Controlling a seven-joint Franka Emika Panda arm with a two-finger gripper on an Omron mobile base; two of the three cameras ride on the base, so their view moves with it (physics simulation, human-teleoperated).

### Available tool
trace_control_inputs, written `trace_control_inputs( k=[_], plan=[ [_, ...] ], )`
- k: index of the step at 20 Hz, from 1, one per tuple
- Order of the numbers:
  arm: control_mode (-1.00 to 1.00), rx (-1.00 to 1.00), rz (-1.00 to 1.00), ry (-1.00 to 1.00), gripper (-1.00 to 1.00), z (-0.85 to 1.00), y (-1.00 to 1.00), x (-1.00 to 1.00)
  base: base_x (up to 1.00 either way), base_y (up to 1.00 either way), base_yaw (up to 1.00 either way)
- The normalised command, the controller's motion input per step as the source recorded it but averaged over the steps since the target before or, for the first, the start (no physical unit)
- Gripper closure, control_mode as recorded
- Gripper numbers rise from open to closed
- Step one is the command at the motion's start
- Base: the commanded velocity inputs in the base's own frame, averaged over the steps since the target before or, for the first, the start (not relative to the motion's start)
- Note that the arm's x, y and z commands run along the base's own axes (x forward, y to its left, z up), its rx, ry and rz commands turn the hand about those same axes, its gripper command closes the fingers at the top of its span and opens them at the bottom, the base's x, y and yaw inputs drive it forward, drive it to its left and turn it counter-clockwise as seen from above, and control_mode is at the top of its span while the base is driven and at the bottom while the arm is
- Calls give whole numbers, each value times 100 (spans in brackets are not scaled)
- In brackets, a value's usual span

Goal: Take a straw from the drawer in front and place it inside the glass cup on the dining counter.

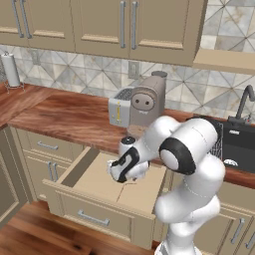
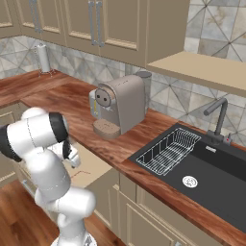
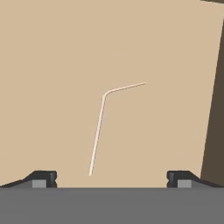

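My two-finger gripper (image 3: 111, 179) is wide open, holding nothing. The thin pale bent straw (image 3: 98, 131) lies mid-frame on the open beige drawer's (image 3: 52, 65) tan floor. I should drop straight down and pinch its long part.

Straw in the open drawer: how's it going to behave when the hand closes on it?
The straw is very thin and lies flat on the drawer floor, so the fingertips will probably struggle to get under it. It looks light and may skid when nudged. Its bent end should stop it rolling far. The hand hangs open above it, one end between the tips.
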Motion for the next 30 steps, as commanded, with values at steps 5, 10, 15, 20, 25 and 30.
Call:
trace_control_inputs(
  k=[5, 10, 15, 20, 25, 30],
  plan=[
    [-100, 0, -8, 0, -100, -33, -1, 38, 0, 0, 0],
    [-100, 0, -9, 0, -100, -27, 0, 41, 0, 0, 0],
    [-100, 0, -9, 0, -100, -31, 0, 25, 0, 0, 0],
    [-100, 0, -10, 0, -100, -35, 0, 14, 0, 0, 0],
    [-100, 0, -9, 0, -100, -32, 0, 15, 0, 0, 0],
    [-100, 0, -9, 0, -100, -33, 0, 21, 0, 0, 0]
  ],
)
